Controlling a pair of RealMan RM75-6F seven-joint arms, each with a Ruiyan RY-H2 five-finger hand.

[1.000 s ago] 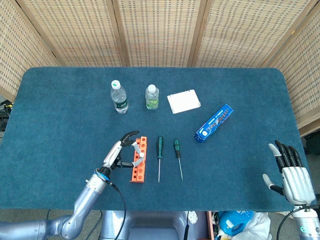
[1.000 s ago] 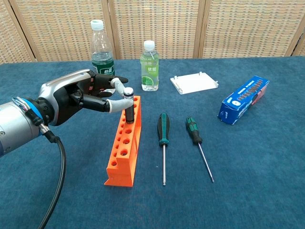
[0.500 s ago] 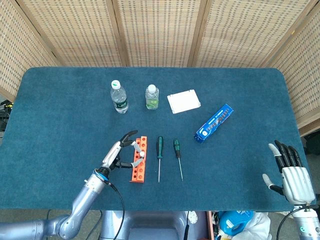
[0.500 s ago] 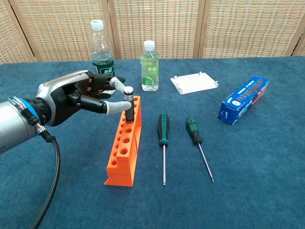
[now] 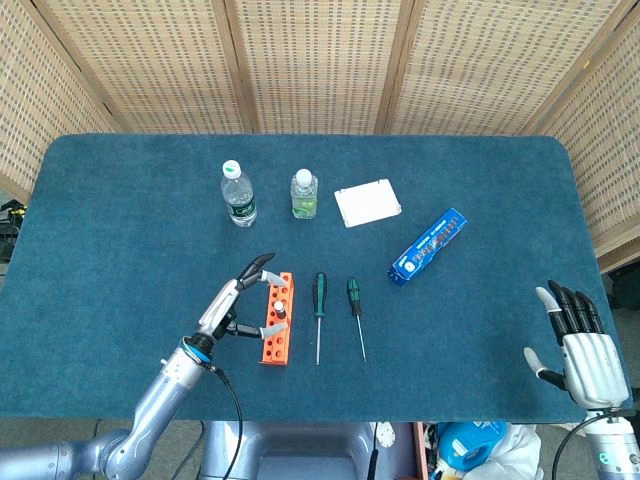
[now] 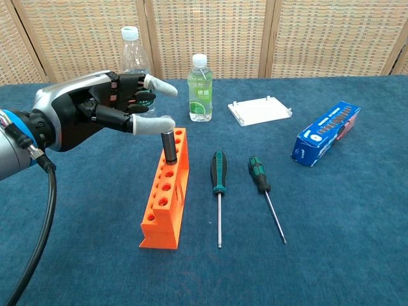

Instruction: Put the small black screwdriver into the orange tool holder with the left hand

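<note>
The small black screwdriver (image 6: pixel 170 148) stands upright in a hole near the middle of the orange tool holder (image 6: pixel 162 210). My left hand (image 6: pixel 95 115) hovers just left of it with its fingers spread. Its thumb tip is right at the handle's top and hides the cap; nothing is gripped. In the head view the left hand (image 5: pixel 232 308) is left of the holder (image 5: pixel 275 338), with the screwdriver (image 5: pixel 279 313) seen from above. My right hand (image 5: pixel 580 345) is held open at the front right corner of the table, holding nothing.
Two green-handled screwdrivers (image 6: pixel 218 175) (image 6: pixel 258 173) lie right of the holder. At the back are two water bottles (image 6: pixel 135 60) (image 6: pixel 199 80), a flat white plate (image 6: pixel 260 109) and a blue box (image 6: pixel 325 132).
My left hand has let go of the black screwdriver, spread its fingers and lifted slightly up. The screwdriver stays standing in the holder. The right hand has not moved.
</note>
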